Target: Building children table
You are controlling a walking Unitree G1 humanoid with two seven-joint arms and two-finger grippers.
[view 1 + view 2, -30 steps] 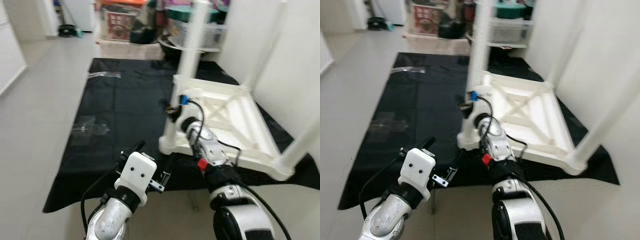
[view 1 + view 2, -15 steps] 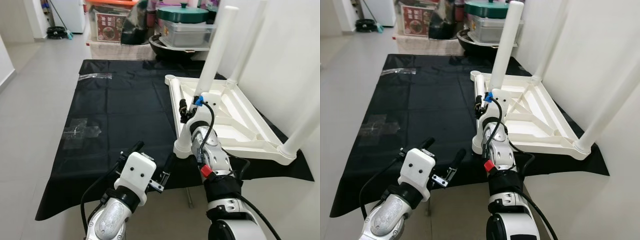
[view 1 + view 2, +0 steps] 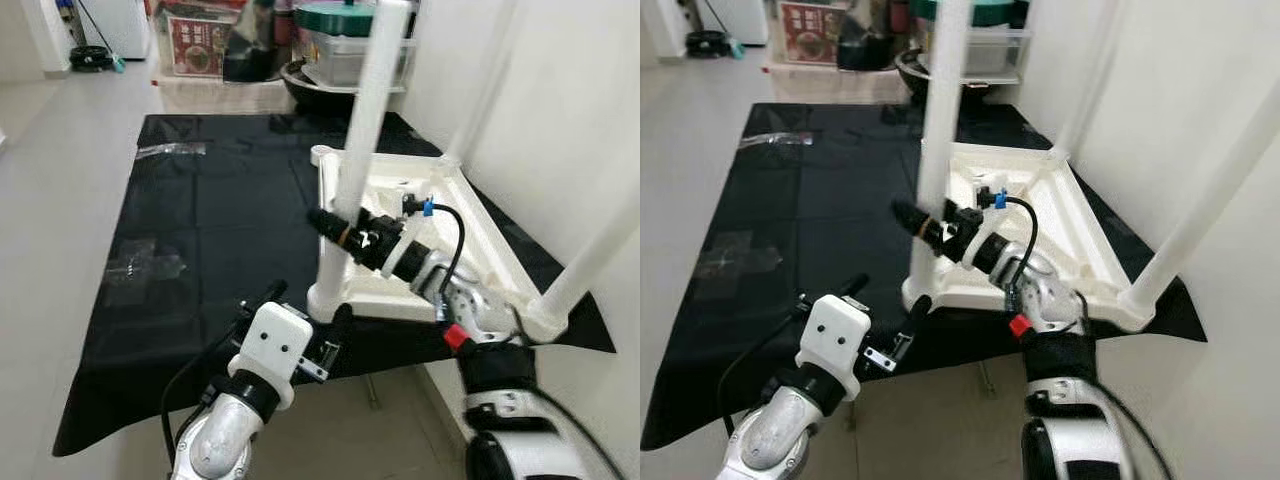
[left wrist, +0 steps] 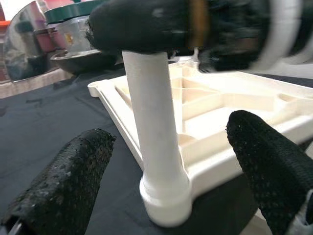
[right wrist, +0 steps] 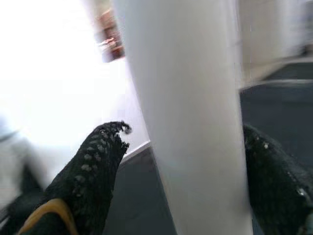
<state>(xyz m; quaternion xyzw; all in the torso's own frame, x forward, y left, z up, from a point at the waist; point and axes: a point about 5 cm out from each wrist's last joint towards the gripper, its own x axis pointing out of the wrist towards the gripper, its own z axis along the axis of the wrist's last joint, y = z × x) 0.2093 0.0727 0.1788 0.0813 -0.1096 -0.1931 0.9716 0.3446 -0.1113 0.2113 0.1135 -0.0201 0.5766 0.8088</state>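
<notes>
table: white children's table (image 3: 450,240) lies upside down on the black-clothed table, toward the cloth's right edge, hard by the wall. Top faces down, so the leg sockets stay reachable.
near leg: white leg (image 3: 355,170) stands upright in the corner socket at the table's near-left corner; looks seated, can't confirm it's fully home.
right gripper: right gripper (image 3: 335,228) at mid-height of that leg, one black finger on each side, in the right wrist view (image 5: 181,122). Closed around it or close to it; contact not clear, probably there to twist or steady it.
left gripper: left gripper (image 4: 166,161) low near the cloth's front edge, fingers (image 4: 63,176) spread wide, holding nothing, lined up with the leg base. Likely ready to brace.
other legs: two more legs along the wall, tops cut off.
hidden: socket threads not visible; left wrist view blurred up top; clutter beyond the cloth's far edge too small to read.
</notes>
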